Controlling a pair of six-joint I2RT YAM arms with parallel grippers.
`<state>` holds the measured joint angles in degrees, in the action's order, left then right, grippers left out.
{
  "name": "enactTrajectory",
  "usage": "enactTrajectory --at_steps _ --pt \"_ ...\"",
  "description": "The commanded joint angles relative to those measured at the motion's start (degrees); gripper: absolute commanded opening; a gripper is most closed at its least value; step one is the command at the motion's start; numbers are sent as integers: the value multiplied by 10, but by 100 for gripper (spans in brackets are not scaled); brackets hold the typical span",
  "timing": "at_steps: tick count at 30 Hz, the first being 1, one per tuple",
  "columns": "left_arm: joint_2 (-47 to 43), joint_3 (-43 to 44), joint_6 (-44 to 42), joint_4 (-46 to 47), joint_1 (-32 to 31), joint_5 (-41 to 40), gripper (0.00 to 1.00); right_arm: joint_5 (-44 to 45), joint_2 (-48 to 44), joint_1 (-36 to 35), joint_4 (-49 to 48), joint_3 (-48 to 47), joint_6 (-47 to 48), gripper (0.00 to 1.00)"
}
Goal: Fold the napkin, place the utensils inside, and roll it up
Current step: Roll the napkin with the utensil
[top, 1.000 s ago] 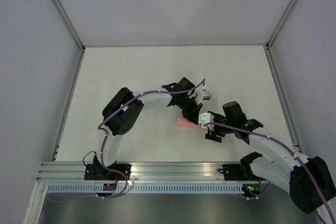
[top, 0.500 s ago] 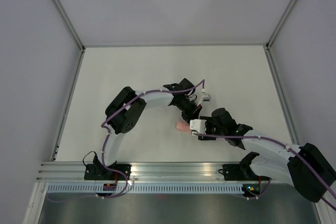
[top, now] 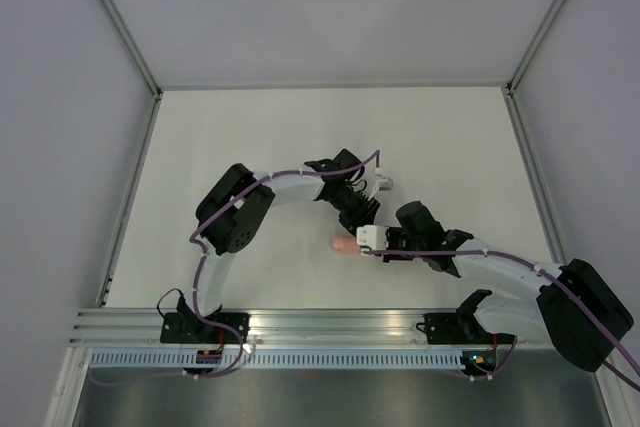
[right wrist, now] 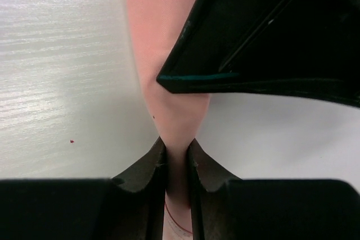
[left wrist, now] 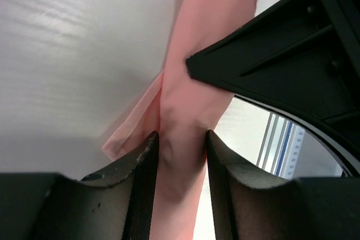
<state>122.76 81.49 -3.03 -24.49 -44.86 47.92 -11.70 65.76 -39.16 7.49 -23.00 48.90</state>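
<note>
The napkin point(top: 343, 244) is a slim pink tube on the white table, mostly covered by the two grippers. My left gripper point(top: 360, 217) reaches it from the far side. In the left wrist view the left gripper point(left wrist: 181, 136) stands open, its fingers loosely flanking the napkin point(left wrist: 208, 54). My right gripper point(top: 364, 241) comes from the right. In the right wrist view the right gripper point(right wrist: 176, 141) is shut on the napkin point(right wrist: 157, 37), which narrows where it is squeezed. The utensils are hidden.
Each wrist view shows the other gripper's black finger close over the roll: the right one point(left wrist: 281, 54) and the left one point(right wrist: 270, 37). A metal rail point(top: 330, 327) runs along the table's near edge. Grey walls enclose the table point(top: 250, 127).
My right arm has swung left onto the napkin and its jaws have closed on it. The left jaws, tight on the roll before, have spread apart.
</note>
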Motion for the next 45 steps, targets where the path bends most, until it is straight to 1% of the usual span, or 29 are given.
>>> enactTrajectory --at_steps 1,6,8,9,10,12,13,14,15,16,17,19,20,21,22,23,24,25,26,27,28,29,33,38,45 --pt "-52 -32 61 45 22 -50 45 -16 17 0 53 -24 -3 22" --pt "-131 -104 105 158 50 -86 46 -44 39 3 84 -51 -7 20" --pt "-155 -145 120 195 57 -122 46 -60 53 9 96 -68 -4 20" --pt "-183 -160 125 230 59 -135 46 -66 60 13 113 -75 -1 20" --pt "-197 -176 136 241 61 -162 46 -71 67 15 121 -83 1 20" --pt "-246 -228 146 294 62 -195 46 -95 89 29 149 -108 13 20" --pt "-264 -248 157 337 62 -224 47 -103 98 34 160 -117 17 20" --pt "-279 -287 159 362 63 -238 47 -111 116 44 178 -135 25 20" --pt "-293 -307 164 382 63 -253 47 -125 125 50 187 -144 29 20" --pt "-325 -326 169 423 63 -278 47 -130 134 56 196 -153 33 20" --pt "-338 -367 170 442 62 -289 47 -135 153 66 205 -171 39 20" --pt "-380 -407 176 484 61 -321 48 -146 171 75 227 -186 51 19" --pt "-394 -444 177 517 58 -327 48 -148 188 81 234 -200 55 19" --pt "-406 -460 176 532 55 -335 48 -151 196 85 245 -208 62 19" --pt "-415 -473 165 541 49 -359 48 -155 205 88 251 -215 65 19" --pt "-435 -491 155 546 29 -376 48 -158 220 93 257 -229 67 19" --pt "-444 -498 130 545 15 -396 48 -161 229 95 273 -238 71 19" --pt "-453 -505 117 546 0 -442 48 -162 238 97 280 -246 76 19" --pt "-466 -519 105 557 -30 -460 48 -166 256 100 292 -264 80 19" --pt "-473 -526 86 560 -44 -476 48 -167 265 102 299 -270 81 19" --pt "-476 -534 76 561 -60 -527 48 -169 281 103 304 -278 85 19" --pt "-482 -536 66 562 -90 -544 49 -172 287 105 312 -291 86 18" --pt "-467 -536 -13 555 -159 -636 49 -190 325 114 348 -331 95 18" --pt "-423 -514 -83 539 -217 -675 50 -197 367 118 383 -374 102 19" --pt "-340 -462 -199 532 -266 -694 53 -206 409 121 416 -412 105 19"
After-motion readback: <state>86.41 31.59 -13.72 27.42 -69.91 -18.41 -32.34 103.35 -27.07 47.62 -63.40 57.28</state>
